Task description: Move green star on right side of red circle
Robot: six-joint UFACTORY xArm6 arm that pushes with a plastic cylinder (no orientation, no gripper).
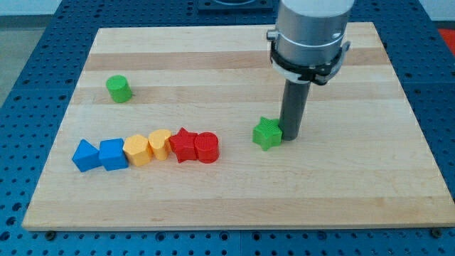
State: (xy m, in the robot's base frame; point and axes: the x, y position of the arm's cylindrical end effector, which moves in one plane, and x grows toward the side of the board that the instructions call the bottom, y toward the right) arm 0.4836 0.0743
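The green star (pixel 266 133) lies on the wooden board right of centre. The red circle (pixel 207 147) stands to its left, at the right end of a row of blocks, with a gap between it and the star. My tip (pixel 290 136) rests on the board just at the star's right side, touching or nearly touching it. The rod rises from there to the grey arm housing (pixel 311 32) at the view's top.
The row runs leftward from the red circle: red star (pixel 184 144), yellow heart (pixel 159 143), yellow hexagon (pixel 136 150), blue cube (pixel 112 153), blue triangle-like block (pixel 85 155). A green cylinder (pixel 119 89) stands at upper left. The wooden board (pixel 234 199) sits on a blue perforated table.
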